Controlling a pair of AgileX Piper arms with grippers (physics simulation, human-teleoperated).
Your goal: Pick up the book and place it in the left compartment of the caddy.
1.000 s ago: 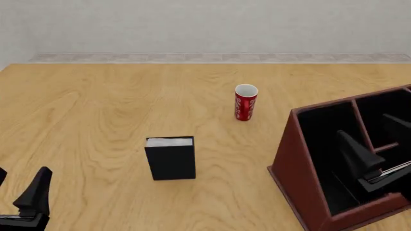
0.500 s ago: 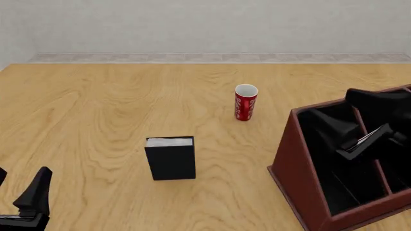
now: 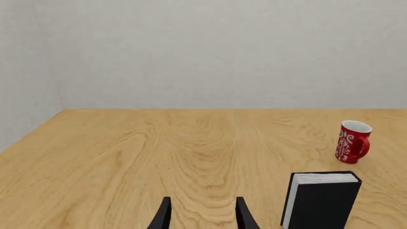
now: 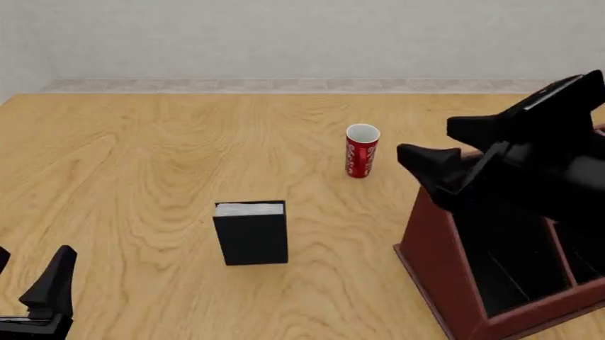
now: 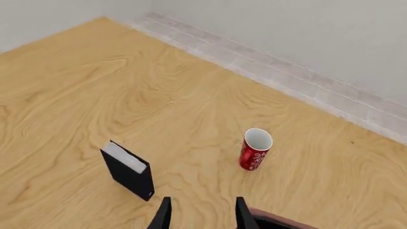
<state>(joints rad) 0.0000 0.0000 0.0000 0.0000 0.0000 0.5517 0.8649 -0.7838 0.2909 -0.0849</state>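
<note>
The black book stands upright on the wooden table with its white page edges facing up; it also shows as the book and the book. The reddish-brown caddy sits at the right, and its long left compartment is partly covered by my right arm. My right gripper hovers open and empty above the caddy's left wall, pointing between the book and the cup; its fingers frame the right gripper. At the near left corner, my left gripper rests open and empty, far from the book.
A red patterned cup stands upright beyond the book, between it and the caddy, and shows as the cup and the cup. A grey wall runs behind the table's far edge.
My right arm has risen out of the caddy and swung up and leftward, so the gripper now hangs over the caddy's left wall. The left arm, book and cup have not moved.
</note>
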